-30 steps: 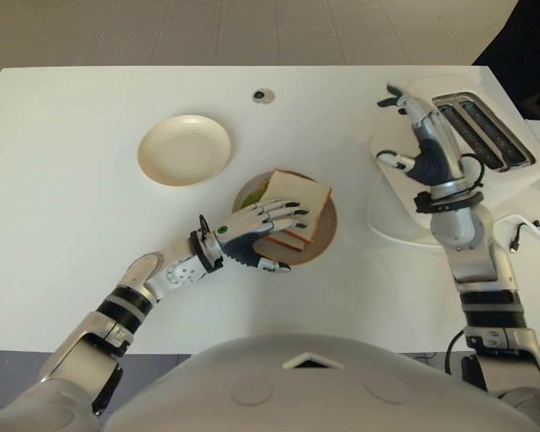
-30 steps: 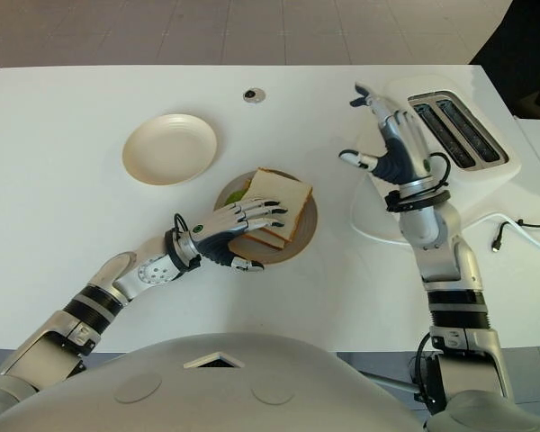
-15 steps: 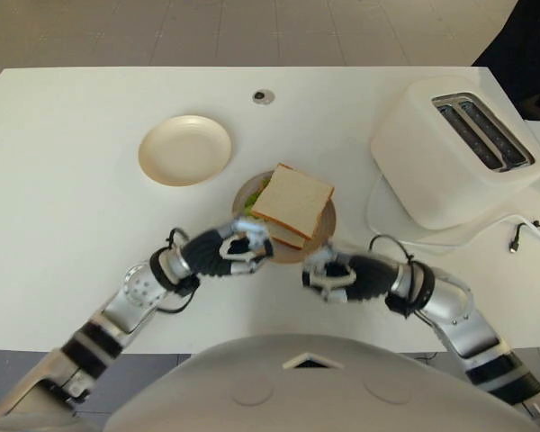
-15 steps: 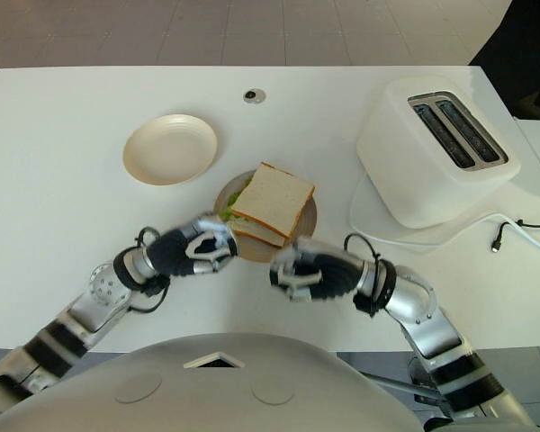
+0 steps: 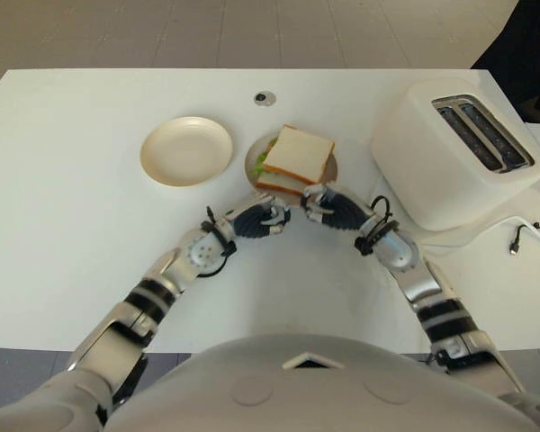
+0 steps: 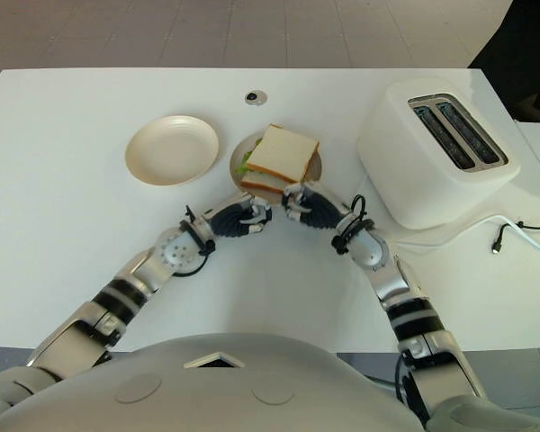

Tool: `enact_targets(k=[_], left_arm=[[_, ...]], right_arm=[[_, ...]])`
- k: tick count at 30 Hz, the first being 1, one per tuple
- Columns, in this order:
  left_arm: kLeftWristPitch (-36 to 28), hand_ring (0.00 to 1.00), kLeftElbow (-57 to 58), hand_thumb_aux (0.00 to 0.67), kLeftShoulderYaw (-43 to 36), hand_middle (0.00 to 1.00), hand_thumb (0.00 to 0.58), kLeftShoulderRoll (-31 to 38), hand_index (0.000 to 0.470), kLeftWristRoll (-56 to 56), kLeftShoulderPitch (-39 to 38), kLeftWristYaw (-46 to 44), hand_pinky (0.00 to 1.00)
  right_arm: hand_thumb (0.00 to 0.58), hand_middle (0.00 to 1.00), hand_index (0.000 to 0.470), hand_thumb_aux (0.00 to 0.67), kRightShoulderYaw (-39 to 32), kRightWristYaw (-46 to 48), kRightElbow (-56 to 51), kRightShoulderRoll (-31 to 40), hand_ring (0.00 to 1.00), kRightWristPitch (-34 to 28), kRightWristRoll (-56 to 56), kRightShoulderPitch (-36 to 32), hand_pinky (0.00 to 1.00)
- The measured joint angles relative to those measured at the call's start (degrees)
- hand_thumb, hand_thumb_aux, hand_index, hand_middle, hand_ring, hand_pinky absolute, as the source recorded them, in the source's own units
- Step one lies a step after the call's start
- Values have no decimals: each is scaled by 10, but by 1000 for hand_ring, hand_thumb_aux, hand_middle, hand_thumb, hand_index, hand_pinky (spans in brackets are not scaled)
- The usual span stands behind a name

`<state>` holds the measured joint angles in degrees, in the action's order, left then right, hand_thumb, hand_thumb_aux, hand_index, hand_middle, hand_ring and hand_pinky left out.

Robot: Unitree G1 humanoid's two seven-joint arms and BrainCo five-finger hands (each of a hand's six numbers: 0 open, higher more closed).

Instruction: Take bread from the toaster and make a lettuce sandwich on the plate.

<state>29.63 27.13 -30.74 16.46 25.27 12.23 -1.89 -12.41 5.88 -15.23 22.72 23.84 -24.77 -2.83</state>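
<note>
Forearms come in from the counter's near edge and meet near its middle. The left hand (image 5: 255,220) and right hand (image 5: 335,207) sit side by side, almost touching, just short of the brown plate (image 5: 250,166). Both have dark, segmented fingers (image 5: 274,216) curled closed with nothing seen inside them, and their knuckles are up against the plate's near rim.

On that small round plate the sandwich (image 5: 296,154) lies flat. It is made of two pale, soft-looking square slices with tan crusts. Being close to square, it has no clear long axis. It sits turned a little clockwise, with one side roughly facing the far edge. Ruffled green lettuce (image 5: 262,159) pokes out along its left side.

An empty cream plate (image 5: 186,151), smooth and shallow, rests just left of the brown one.

Toward the right edge stands the toaster (image 5: 432,166), a glossy white rounded block. Its two slots face up and its long axis runs diagonally from far-left to near-right. A thin cable (image 5: 520,236) trails beside it at the right edge.

Nearer the far edge a small round metal fitting (image 5: 265,96) is set into the counter (image 5: 63,207), which is matte white.
</note>
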Motion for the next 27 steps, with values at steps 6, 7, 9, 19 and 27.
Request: enact_targets(k=[6,7,9,19,27], left_arm=[[85,0,5,0,55,0,0,-8,0,-67,-41,25,0],[120,0,-34,0,74,0,0,-7,0,-121,-72,19,0],[153,0,-103,0,112,0,0,-18,0,-216,-121,16,0],[158,0,1,0,194,0,0,-128,0,-229,-77,49,0],[235,0,32,0,228,0,0,-155,0,-129,-59,146,0]], right_arm=[[0,824,0,0,10,3,5,-23,824,46,74,26,824],[0,643,0,0,26,13,38,-24,643,51,123,44,643],[0,0,0,0,75,12,104,-29,0,56,199,60,0],[0,0,0,0,112,-155,-4,-76,0,86,73,45,0],[0,0,0,0,111,-192,-17,-101,0,126,64,42,0]])
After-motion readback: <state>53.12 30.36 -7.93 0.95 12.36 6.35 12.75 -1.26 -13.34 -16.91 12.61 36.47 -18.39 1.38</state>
